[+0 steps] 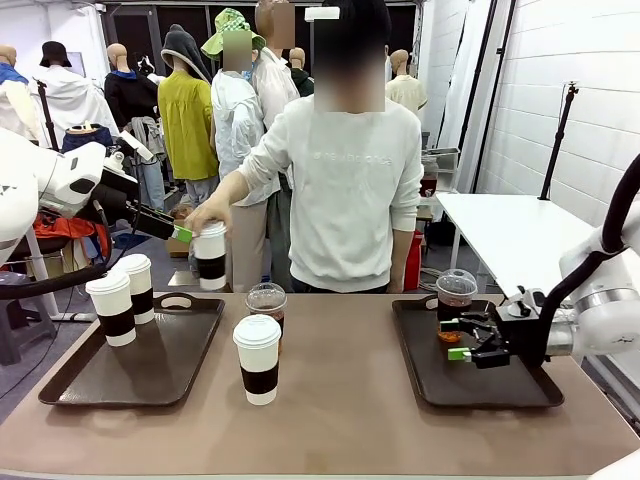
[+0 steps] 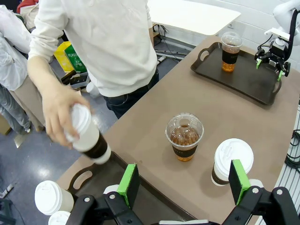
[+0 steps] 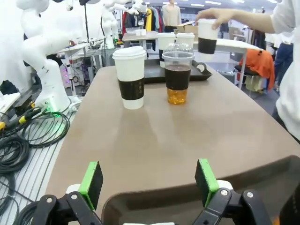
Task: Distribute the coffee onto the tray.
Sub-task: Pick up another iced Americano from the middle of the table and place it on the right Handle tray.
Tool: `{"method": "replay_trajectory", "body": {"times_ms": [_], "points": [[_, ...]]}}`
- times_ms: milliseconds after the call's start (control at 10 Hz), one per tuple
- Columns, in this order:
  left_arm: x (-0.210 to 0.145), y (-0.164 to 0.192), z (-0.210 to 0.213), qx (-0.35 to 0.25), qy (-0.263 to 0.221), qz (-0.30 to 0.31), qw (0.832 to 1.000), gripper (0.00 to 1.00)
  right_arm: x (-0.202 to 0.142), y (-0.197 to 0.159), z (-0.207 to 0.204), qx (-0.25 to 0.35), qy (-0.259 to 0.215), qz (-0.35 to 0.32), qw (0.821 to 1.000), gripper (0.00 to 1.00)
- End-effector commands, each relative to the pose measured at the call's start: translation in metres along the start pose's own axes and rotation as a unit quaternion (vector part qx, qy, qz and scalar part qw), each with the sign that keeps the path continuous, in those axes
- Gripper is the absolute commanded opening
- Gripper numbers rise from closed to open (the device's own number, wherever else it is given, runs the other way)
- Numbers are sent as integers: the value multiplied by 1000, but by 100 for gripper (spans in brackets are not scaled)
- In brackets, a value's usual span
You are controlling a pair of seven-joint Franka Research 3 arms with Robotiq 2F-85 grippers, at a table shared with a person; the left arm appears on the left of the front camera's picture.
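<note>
Beside the left tray (image 1: 165, 365), a paper cup (image 1: 259, 360) fronts a dome-lidded cup (image 1: 267, 299).

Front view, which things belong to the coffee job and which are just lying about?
Job: four white paper cups, two clear dome-lidded cups, two brown trays.
Lying about: white table behind, black stand.

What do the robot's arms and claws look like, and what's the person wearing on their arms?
The left arm and right arm are chunky white tubes with rounded joints. The left claw and right claw are black with two fingers and bright green pads. The person's long sleeve is white.
</note>
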State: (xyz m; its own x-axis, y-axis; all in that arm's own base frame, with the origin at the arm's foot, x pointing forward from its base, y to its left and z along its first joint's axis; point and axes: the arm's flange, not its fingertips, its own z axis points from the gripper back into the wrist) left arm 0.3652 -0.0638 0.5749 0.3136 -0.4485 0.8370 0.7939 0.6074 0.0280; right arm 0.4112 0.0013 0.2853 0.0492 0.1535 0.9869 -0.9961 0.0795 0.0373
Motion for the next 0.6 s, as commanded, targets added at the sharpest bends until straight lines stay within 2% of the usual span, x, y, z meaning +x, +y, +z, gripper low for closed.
{"method": "replay_trajectory", "body": {"times_ms": [0,300,500], "points": [[-2,2,-1,-6,-5,0,1000,100,4,3,-23,-23,-9,-16,1000,100],[-2,2,-1,-6,-5,0,1000,100,8,0,-58,-24,5,-5,1000,100],[-2,2,-1,-6,-5,0,1000,100,11,0,-73,-14,-2,-6,1000,100]]}}
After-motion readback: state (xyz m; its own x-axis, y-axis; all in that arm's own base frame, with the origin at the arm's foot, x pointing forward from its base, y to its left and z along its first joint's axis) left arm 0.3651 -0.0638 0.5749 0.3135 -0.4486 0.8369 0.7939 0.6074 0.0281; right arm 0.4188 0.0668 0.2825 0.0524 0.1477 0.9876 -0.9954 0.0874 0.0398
